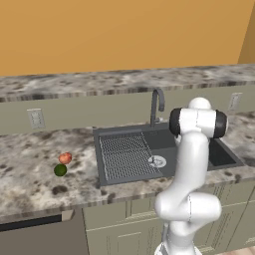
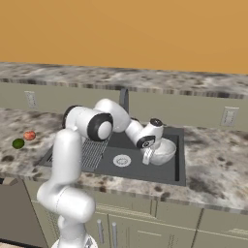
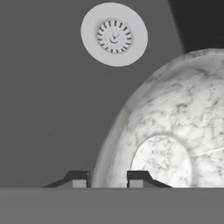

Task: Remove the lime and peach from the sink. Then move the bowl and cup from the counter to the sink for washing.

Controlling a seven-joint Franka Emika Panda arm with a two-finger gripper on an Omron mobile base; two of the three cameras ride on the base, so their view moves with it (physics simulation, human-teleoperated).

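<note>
In the left base view, the peach (image 1: pixel 65 158) and the lime (image 1: pixel 60 170) are seen lying close together on the speckled counter (image 1: pixel 30 164), well to the left of the sink (image 1: pixel 107 164), with the peach just behind the lime. The ribbed drainer (image 1: pixel 124 155) occupies the sink's left part, the silver drain (image 1: pixel 157 161) is seen beside it, and the curved faucet (image 1: pixel 157 105) rises behind the basin. The right part of the basin is largely hidden by the white arm (image 1: pixel 191 164). In the right base view, the arm is seen reaching down into the basin, and the gripper (image 2: pixel 147 156) is placed at the left rim of the bowl (image 2: pixel 162 151), which is held above the basin floor to the right of the drain (image 2: pixel 122 160). The peach (image 2: pixel 29 135) and lime (image 2: pixel 18 143) are seen far off on the counter to the left. In the hand view, the bowl's (image 3: pixel 175 131) speckled inside is looked into, and its rim is seen passing between the two dark fingertips (image 3: pixel 78 179), which are set narrowly, one on either side of the wall; the rim is thus gripped. The drain (image 3: pixel 114 34) is seen beyond on the dark floor.
</note>
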